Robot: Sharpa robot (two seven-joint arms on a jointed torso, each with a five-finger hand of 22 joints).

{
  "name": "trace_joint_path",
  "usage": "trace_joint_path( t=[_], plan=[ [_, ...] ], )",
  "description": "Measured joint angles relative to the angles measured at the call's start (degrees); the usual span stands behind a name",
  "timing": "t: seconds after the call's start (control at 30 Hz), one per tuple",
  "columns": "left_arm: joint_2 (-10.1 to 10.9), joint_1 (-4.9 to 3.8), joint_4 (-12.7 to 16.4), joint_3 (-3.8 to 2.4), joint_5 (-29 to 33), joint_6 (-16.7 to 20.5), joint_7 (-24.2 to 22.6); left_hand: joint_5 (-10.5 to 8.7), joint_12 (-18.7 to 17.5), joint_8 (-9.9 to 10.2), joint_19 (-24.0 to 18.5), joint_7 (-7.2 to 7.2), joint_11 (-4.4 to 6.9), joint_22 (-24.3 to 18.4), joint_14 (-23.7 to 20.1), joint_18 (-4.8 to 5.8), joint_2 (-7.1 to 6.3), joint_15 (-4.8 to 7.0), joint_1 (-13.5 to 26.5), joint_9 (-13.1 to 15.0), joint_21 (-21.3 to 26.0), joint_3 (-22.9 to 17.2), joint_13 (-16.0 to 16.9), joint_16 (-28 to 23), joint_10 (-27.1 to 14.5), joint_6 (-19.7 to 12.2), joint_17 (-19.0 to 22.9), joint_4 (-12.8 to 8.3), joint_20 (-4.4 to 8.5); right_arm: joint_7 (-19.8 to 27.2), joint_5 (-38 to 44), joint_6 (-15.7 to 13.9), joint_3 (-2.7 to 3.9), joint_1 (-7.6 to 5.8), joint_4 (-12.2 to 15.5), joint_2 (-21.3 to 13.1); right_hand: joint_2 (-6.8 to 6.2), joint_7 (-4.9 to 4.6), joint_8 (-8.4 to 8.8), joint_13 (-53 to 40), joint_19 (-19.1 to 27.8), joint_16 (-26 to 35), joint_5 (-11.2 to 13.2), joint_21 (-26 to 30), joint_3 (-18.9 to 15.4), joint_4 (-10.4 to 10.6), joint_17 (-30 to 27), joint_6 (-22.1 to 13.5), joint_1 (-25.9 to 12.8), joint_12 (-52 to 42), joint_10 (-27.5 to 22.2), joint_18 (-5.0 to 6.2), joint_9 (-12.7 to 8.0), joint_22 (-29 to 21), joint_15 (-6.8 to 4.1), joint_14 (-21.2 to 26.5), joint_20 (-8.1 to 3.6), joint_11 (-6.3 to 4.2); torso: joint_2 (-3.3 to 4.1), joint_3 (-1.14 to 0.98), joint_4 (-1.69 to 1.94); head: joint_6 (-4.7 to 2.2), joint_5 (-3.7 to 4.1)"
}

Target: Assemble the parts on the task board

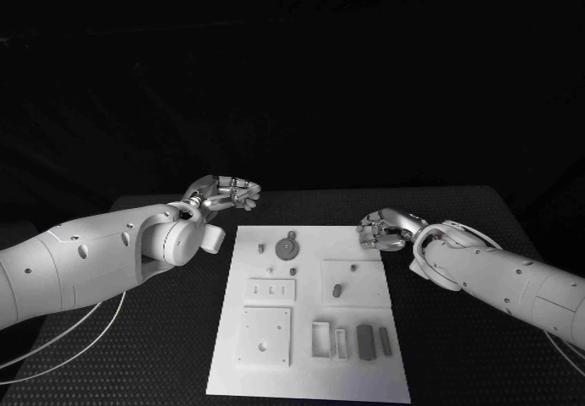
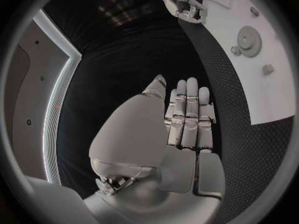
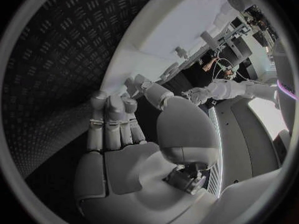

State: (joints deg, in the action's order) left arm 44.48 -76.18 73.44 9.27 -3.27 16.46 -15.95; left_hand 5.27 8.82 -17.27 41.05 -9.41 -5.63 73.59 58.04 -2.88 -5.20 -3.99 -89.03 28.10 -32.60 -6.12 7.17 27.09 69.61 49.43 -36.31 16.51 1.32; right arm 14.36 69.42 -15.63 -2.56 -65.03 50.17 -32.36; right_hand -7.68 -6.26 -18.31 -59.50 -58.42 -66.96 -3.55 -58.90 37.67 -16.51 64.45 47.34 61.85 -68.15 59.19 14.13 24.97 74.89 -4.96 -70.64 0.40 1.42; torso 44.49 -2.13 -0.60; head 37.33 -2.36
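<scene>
Left robot hand [image 1: 226, 194] hovers just off the task board's [image 1: 366, 376] far left corner, fingers loosely extended, holding nothing. On the board, about 10 small grey parts lie separate, including 1 gear [image 1: 287, 247]. They look light, stiff and smooth; pinch them by their edges. Right robot hand [image 1: 383, 231], beside the board's far right edge, is curled in on nothing.
</scene>
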Motion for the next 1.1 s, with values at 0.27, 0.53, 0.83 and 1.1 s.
trace_joint_path(
  t=[0.27, 0.53, 0.83, 1.1],
  plan=[
    [0.0, 0.00, 0.0, 0.00, 0.0, 0.0, 0.0, 0.00, 0.0, 0.0, 0.0, 0.00, 0.00, 0.0, 0.0, 0.01, 0.00, 0.00, 0.0, 0.0, 0.0, 0.0, 0.0, 0.0, 0.0, 0.0, -0.1, 0.0, 0.00, -0.1, 0.1, 0.0, 0.00, 0.00, 0.1, 0.0, 0.30, 0.18, -0.77, 0.1, -0.2, 0.0, 0.2, 0.0, 0.4, 0.1, 0.0, 0.2, -0.3, 0.0, 0.0, 0.05, 0.5, 0.1, -0.35, -0.1, -0.20, -0.63, -0.02, -0.02, 0.01, 0.08, -0.07],
    [0.0, 0.00, 0.0, 0.00, 0.0, 0.0, 0.1, 0.00, 0.0, 0.0, 0.0, 0.00, 0.00, 0.0, 0.0, 0.01, 0.00, 0.00, 0.0, 0.0, 0.0, 0.0, 0.0, 0.0, 0.0, 0.0, 0.0, 0.0, 0.00, -0.1, 0.2, 0.1, 0.00, 0.00, 0.3, 0.0, 0.62, 0.56, -1.59, 0.1, -0.2, -0.3, 0.2, -0.3, 0.5, -0.1, 0.1, 0.6, -0.6, -0.3, 0.5, 0.15, 1.2, 0.1, -0.85, -0.6, -0.20, -1.12, -0.03, -0.03, -0.01, 0.23, -0.08],
    [0.0, 0.00, 0.0, 0.00, 0.0, 0.0, 0.1, 0.00, 0.0, 0.0, 0.0, 0.00, 0.00, 0.0, 0.0, 0.03, 0.00, 0.00, 0.0, 0.0, 0.0, 0.0, 0.0, 0.0, 0.0, 0.0, 0.0, 0.0, 0.00, -0.2, 0.8, 0.1, 0.00, 0.00, 0.4, 0.0, 1.23, 1.72, -2.96, 0.1, -0.6, -0.5, 0.2, -0.7, 0.7, 0.1, 0.2, 1.7, -0.8, -0.6, 1.4, 0.58, 2.5, 0.1, -1.81, -0.7, -0.43, -2.06, -0.03, -0.02, 0.00, 0.29, 0.06],
    [0.0, 0.00, 0.0, 0.00, 0.0, 0.0, 0.1, -0.23, -0.2, 0.0, 0.0, 0.00, 0.00, 0.0, 0.0, 0.23, 0.00, 0.00, 0.0, 0.0, 0.0, 0.0, 0.0, 0.0, 0.0, 0.0, -0.1, 0.0, 0.00, -0.3, 1.2, 0.1, 0.00, 0.00, 0.4, 0.0, 1.02, 3.51, -2.85, 0.1, -0.8, -0.7, 0.2, -0.8, 0.7, 0.0, 0.2, 9.4, -0.9, -0.8, 0.7, 0.89, 2.5, 0.0, -2.22, -0.7, -0.63, -2.75, -0.03, -0.01, 0.02, 0.33, 0.04]
  ],
)
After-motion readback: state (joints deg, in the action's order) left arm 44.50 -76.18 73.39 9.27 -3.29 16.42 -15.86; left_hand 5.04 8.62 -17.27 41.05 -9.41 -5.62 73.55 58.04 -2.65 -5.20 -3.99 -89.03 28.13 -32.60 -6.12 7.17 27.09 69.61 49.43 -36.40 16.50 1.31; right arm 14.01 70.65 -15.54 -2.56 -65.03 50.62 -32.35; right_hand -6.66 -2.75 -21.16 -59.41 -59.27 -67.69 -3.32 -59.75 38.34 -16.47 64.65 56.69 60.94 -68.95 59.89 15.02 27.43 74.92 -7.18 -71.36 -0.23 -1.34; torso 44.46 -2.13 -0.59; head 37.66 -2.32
